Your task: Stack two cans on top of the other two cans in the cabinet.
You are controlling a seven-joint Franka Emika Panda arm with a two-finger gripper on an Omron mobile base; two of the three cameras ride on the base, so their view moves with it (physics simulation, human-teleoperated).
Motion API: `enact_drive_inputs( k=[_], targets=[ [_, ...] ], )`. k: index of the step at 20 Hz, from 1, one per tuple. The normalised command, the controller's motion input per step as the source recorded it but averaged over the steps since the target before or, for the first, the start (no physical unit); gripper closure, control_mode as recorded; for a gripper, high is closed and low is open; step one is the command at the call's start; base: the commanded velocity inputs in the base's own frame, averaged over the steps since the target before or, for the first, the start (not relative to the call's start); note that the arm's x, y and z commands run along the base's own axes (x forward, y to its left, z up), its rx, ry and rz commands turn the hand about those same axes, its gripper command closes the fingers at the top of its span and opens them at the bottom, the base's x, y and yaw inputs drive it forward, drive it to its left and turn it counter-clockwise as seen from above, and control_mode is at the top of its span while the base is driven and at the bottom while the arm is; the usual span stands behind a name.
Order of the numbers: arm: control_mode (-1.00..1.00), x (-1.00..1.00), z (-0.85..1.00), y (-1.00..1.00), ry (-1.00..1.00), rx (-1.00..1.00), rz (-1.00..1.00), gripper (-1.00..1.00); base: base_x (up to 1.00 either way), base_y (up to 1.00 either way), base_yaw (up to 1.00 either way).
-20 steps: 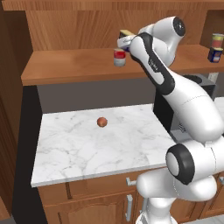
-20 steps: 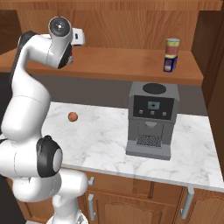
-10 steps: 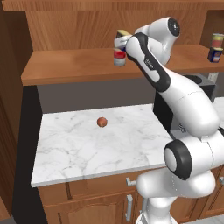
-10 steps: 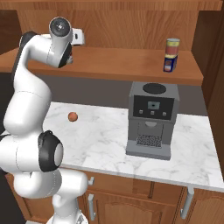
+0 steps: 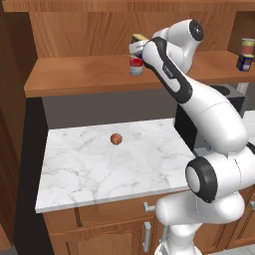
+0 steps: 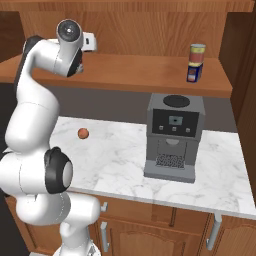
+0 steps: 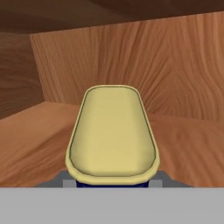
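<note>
Cabinet shelf (image 5: 74,79), left part | fingers (image 5: 138,46) clamped on blue can (image 7: 111,135), upright | directly above red-and-white can (image 5: 136,66) | finished stack (image 6: 196,62) near right edge

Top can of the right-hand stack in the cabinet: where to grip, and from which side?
Grip the top can on its curved side at mid-height, one of the fingers on each side, coming in level from the open front of the cabinet. It stands upright on the blue can, so stay above that seam. The back panel and the nearby side wall probably rule out other approaches.
</note>
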Motion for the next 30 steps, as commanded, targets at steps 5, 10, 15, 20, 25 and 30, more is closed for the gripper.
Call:
enact_drive_inputs(
  k=[5,10,15,20,25,30],
  targets=[
    [-1.00,0.06,0.00,0.00,0.00,0.00,0.00,1.00,0.00,0.00,0.00],
    [-1.00,0.08,-0.01,0.00,0.00,0.00,0.00,1.00,0.00,0.00,0.00],
    [-1.00,0.12,-0.03,0.00,0.00,-0.02,0.00,1.00,0.00,0.00,0.00],
    [-1.00,0.10,-0.05,0.00,0.00,-0.02,0.00,1.00,0.00,0.00,0.00],
    [-1.00,0.04,-0.05,0.00,0.00,-0.03,0.00,1.00,0.00,0.00,0.00],
    [-1.00,-0.02,-0.14,0.00,0.00,-0.03,0.00,1.00,0.00,0.00,0.00]
  ],
)
